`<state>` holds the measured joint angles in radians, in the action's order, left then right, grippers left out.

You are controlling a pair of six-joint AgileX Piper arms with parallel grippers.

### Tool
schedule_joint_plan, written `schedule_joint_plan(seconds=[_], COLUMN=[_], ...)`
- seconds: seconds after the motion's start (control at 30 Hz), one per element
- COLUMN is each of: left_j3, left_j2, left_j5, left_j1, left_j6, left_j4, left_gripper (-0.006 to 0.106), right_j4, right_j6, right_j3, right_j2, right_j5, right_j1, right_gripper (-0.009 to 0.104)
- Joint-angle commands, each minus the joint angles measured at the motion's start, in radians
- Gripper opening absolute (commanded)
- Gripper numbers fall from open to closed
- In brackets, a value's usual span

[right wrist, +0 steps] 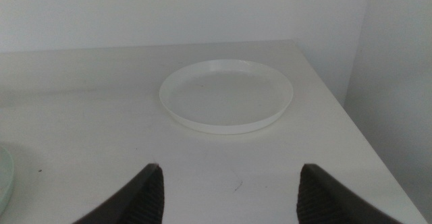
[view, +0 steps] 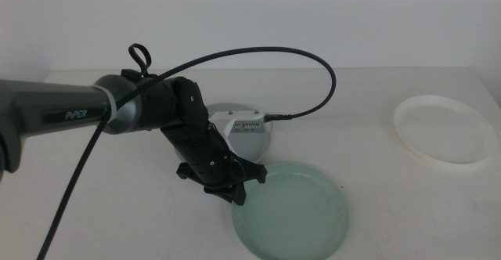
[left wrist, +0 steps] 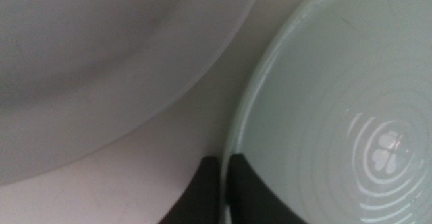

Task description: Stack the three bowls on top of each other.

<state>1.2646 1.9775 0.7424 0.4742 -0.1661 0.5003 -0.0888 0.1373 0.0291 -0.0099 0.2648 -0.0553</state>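
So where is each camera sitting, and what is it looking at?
Middle view: sits above the table, looking forward and down at all three bowls; the left arm reaches in, its left gripper at the mint green bowl, partly hiding the grey-blue bowl.
Left wrist view: sits on the left arm, looking close down; its two dark jaws pinch the mint bowl's rim, one each side.
Right wrist view: sits on the waiting right arm, looking across the table at the white bowl through the open right gripper.
Shared: the middle view shows the white bowl too.
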Motion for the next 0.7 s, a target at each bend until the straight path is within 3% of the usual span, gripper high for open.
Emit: schedule_joint_plan(seconds=[0.0,0.17,0.3,0.4,0.5,0.67], left_j3=[0.023,0.023,0.041,0.067,0.085,0.131], left_j2=[-0.053,-0.068,-0.125,-0.203,-0.287,-0.379], left_j5=[-0.01,0.014,0.053,0.084,0.084,0.033], left_j1=[0.007,0.002,-0.006,-0.028,-0.057,-0.079], left_j6=[0.003,-0.016,-0.018,-0.007,0.076,0.329], left_j4=[0.033,0.032,0.001,-0.052,-0.165,-0.475], left_gripper=[0.017,0.065,0.093,0.098,0.098,0.098], right_j4=[-0.014,-0.014,-0.014,-0.014,-0.014,-0.014], right_j6=[-0.012,-0.012,-0.012,-0.012,-0.012,-0.012], right_j3=[-0.007,-0.007,-0.007,-0.007,-0.007,-0.007], right_j2=[-0.027,-0.027,-0.027,-0.027,-0.027,-0.027], right_j5=[-0.076,-0.076,-0.076,-0.076,-0.076,-0.076], right_j1=[0.002,0.002,0.002,0.002,0.002,0.002], right_gripper=[0.05,0.05,0.05,0.05,0.05,0.05])
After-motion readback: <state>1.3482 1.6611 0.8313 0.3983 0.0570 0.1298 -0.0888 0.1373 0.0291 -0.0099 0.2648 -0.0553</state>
